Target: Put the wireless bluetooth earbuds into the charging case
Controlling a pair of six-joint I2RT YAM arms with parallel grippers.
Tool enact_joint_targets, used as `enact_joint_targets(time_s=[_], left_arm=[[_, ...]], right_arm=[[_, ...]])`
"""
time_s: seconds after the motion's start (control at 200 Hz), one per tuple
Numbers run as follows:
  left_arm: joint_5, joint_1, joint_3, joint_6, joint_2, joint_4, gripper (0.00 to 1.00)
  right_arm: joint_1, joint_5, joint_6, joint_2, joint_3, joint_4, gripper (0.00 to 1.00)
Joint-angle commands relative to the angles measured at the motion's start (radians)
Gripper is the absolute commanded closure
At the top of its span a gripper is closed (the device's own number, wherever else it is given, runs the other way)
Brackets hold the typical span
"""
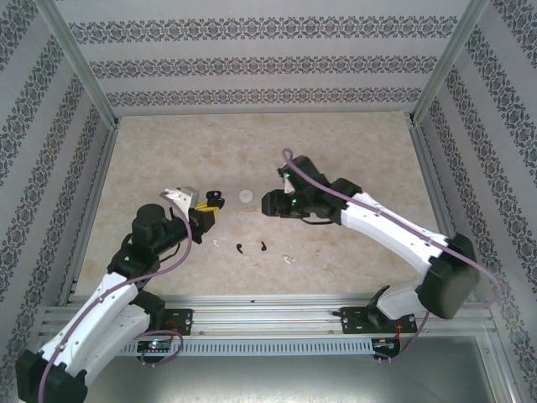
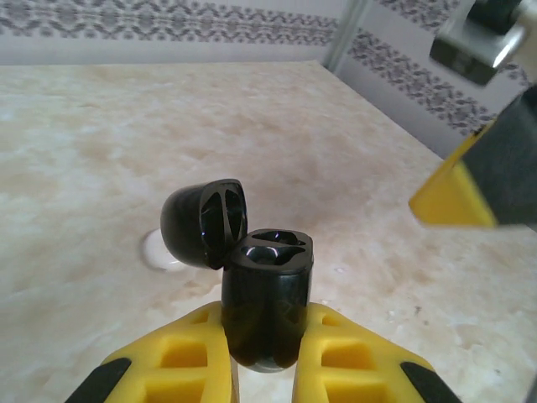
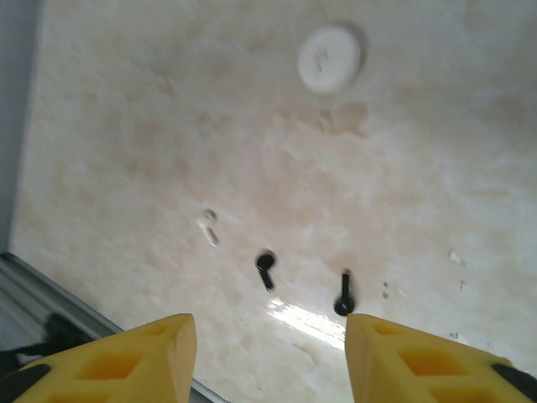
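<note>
My left gripper [image 1: 204, 215] [image 2: 265, 340] is shut on the black charging case [image 2: 267, 290] [image 1: 214, 200], which it holds upright above the table. The case's lid [image 2: 205, 222] is flipped open and both sockets look empty. Two black earbuds [image 3: 265, 269] [image 3: 343, 295] lie on the table below my right gripper [image 3: 268, 344] [image 1: 270, 202], which hovers open with nothing between its fingers. In the top view they are the left black bud [image 1: 241, 248] and the right black bud [image 1: 263, 246]. One white earbud [image 1: 216, 243] [image 3: 208, 225] lies left of them, another white earbud [image 1: 289, 259] to their right.
A round white case [image 1: 246, 195] [image 3: 330, 57] [image 2: 155, 249] lies closed on the table between the two grippers, just to the right of the black case. A yellow finger of the right gripper [image 2: 461, 189] hangs at the upper right of the left wrist view. Metal rails [image 1: 268, 312] run along the near edge.
</note>
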Motion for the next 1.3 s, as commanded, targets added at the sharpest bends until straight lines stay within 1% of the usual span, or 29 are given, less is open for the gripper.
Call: enact_joint_targets(time_s=[0.0, 0.145, 0.245, 0.41, 0.545, 0.669, 0.959, 1.119, 1.294], left_arm=[[-0.117, -0.005, -0.026, 0.028, -0.090, -0.107, 1.00], [-0.145, -0.005, -0.049, 0.036, -0.210, -0.179, 1.00], [-0.162, -0.005, -0.049, 0.034, -0.265, -0.222, 1.00], [-0.208, -0.005, -0.035, 0.023, -0.295, -0.273, 1.00], [-0.277, -0.004, -0.028, 0.009, -0.308, -0.311, 1.00], [-0.308, -0.005, -0.033, -0.002, -0.325, -0.325, 1.00], [-0.297, -0.005, -0.041, -0.006, -0.338, -0.329, 1.00], [-0.289, -0.006, -0.044, -0.012, -0.338, -0.326, 1.00], [-0.278, -0.006, -0.045, -0.011, -0.337, -0.319, 1.00]], right_arm=[[0.055, 0.068, 0.041, 0.092, 0.051, -0.048, 0.54], [0.132, 0.086, 0.042, 0.255, 0.157, -0.099, 0.56], [0.182, 0.115, 0.047, 0.353, 0.241, -0.149, 0.57], [0.237, 0.128, 0.077, 0.462, 0.314, -0.159, 0.66], [0.265, 0.137, 0.084, 0.527, 0.361, -0.162, 0.73], [0.275, 0.139, 0.091, 0.578, 0.397, -0.193, 0.73], [0.276, 0.149, 0.087, 0.651, 0.442, -0.246, 0.73], [0.276, 0.141, 0.083, 0.683, 0.463, -0.263, 0.67], [0.276, 0.142, 0.072, 0.718, 0.502, -0.285, 0.67]])
